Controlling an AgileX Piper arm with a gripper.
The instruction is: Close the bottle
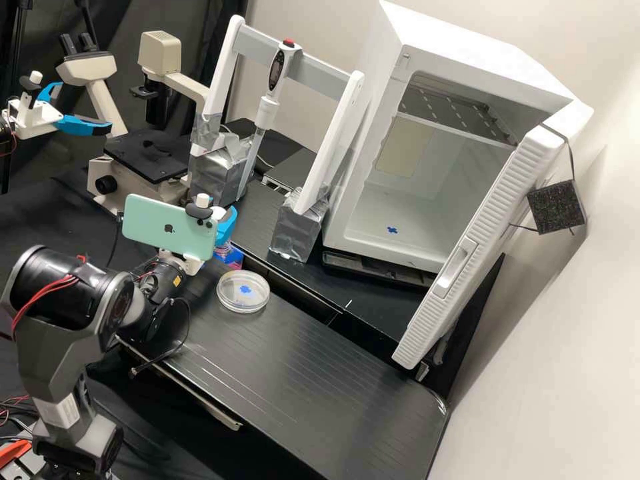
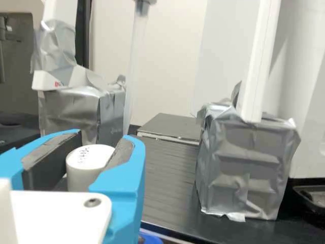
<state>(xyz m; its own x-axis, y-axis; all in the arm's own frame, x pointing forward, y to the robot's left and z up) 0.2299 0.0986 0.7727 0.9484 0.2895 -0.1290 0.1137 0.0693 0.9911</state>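
The white cap (image 2: 85, 170) is clamped between the narrowed jaws of the gripper (image 1: 227, 225), near a blue-and-pink item (image 1: 231, 257); whether that is the bottle cannot be told. A clear Petri dish (image 1: 235, 297) is set nearby.

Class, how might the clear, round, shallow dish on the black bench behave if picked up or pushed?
The clear, round, shallow dish looks stiff but possibly brittle, with thin, see-through walls. Its smooth, curved side might slip in a grip. Lying flat, wide and low on the black bench, it would probably slide rather than tip or roll.
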